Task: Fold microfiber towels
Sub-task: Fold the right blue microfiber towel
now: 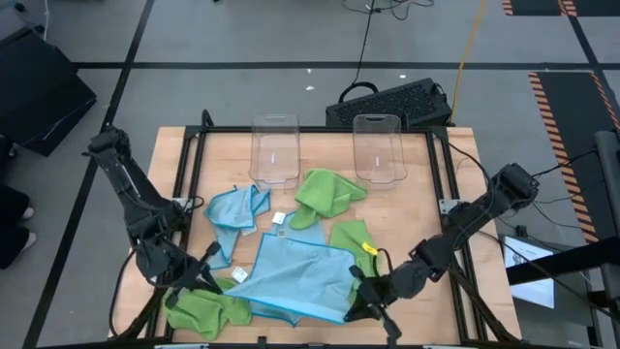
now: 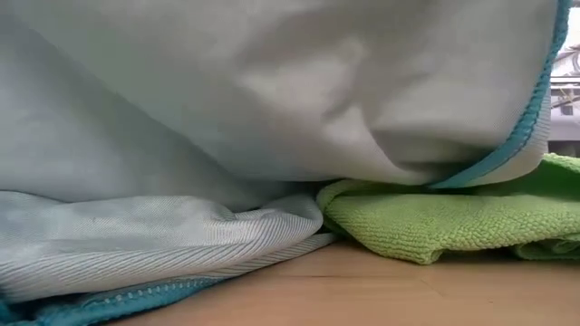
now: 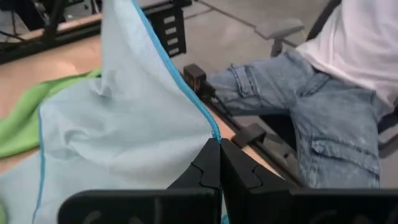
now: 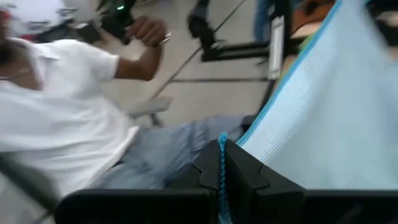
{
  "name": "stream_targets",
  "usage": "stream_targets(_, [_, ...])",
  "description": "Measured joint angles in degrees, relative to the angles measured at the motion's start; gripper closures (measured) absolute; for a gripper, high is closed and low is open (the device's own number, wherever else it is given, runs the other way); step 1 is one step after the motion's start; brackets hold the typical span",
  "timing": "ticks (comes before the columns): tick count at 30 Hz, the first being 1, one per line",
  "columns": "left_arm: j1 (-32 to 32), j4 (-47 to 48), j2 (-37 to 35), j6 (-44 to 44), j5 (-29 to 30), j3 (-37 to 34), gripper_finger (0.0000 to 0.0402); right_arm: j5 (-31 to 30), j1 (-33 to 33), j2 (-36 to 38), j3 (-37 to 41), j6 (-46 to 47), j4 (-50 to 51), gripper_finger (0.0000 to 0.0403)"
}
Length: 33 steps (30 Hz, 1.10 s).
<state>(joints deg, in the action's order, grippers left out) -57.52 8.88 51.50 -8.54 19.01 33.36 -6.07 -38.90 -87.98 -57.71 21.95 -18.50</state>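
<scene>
A: Largest item first — the desk, pale wood in a black frame. What does it carry?

B: Two clear plastic bins standing upright along the far edge, well apart from the work, most likely there to take finished cloths. Then the towels, scattered loose.

A: Entry for the one in play?

B: Large light blue towel, near front edge of the desk, held between the two arms. Left hand is pinched tight on one near corner; the left wrist view shows the blue hem running straight into the closed fingertips. Right hand is clamped the same way on the opposite corner, teal edging caught between its tips. Held by both corners so the cloth hangs between them in loose folds — my reading is that this sets up a clean first fold.

A: Remaining cloths?

B: A crumpled blue towel left of centre; a lime green towel just in front of the bins; another green one beside the right arm; a bunched green towel at the front left, partly under the blue. All unfolded.

A: Beyond the desk?

B: A seated person in jeans and a white shirt, clear of the arms.
</scene>
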Motion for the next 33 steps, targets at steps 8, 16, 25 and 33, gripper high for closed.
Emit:
stream_targets(8, [0.0, 0.4, 5.1, -5.7, 0.0, 0.0, 0.0383, -7.6, -0.5, 0.0, 0.6, -1.9, -1.4, 0.0397])
stream_targets(16, [0.0, -5.5, 8.3, -7.9, 0.4, 0.0, 0.0323, -7.4, -0.5, 0.0, 6.3, -2.1, -11.1, 0.0397])
stream_targets(25, [0.0, -7.5, 11.4, -10.2, 11.3, 0.0, 0.0218, -8.2, -0.5, 0.0, 9.0, -5.7, -12.4, 0.0397])
stream_targets(33, [-0.1, -11.3, 19.6, -16.9, 16.2, 0.0, 0.019, -9.1, -0.1, 0.0, 9.2, -6.4, -13.3, 0.0397])
